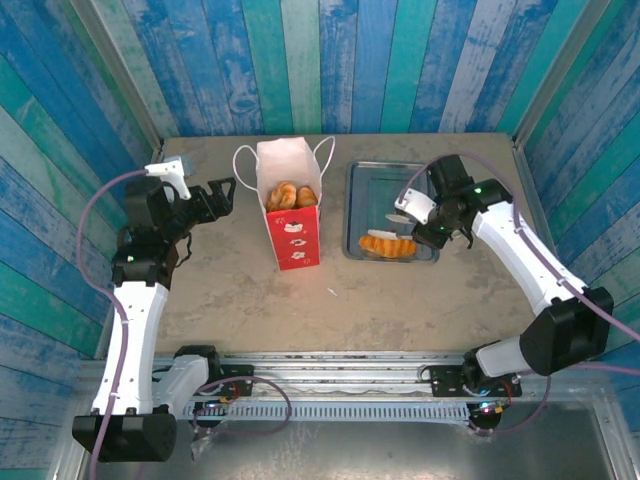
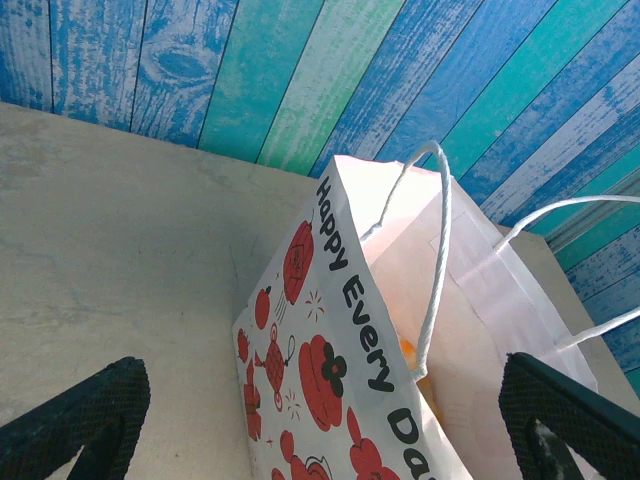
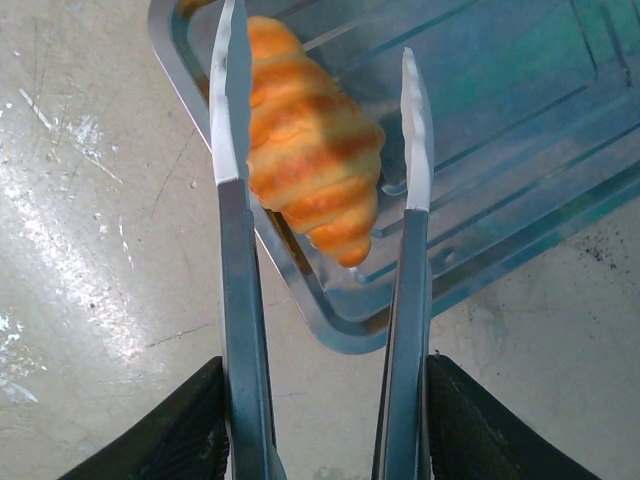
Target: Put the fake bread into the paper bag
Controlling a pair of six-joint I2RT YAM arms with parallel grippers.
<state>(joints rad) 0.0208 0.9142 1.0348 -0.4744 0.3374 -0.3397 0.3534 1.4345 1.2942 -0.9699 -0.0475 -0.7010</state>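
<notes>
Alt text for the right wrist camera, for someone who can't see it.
Metal tongs, held between two black fingers, reach with their tips either side of a golden croissant lying in the near corner of a metal tray.

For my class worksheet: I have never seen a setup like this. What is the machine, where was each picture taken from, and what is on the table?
Two robot arms are bolted at the near edge of a table. The big picture looks down from above. The other two come from a camera on each wrist. On the table stand a paper bag, already holding some fake bread, and a grey metal tray with a croissant in it. The left pincer is open and empty beside the bag. The right pincer grips metal tongs, whose blades sit either side of the croissant.
</notes>
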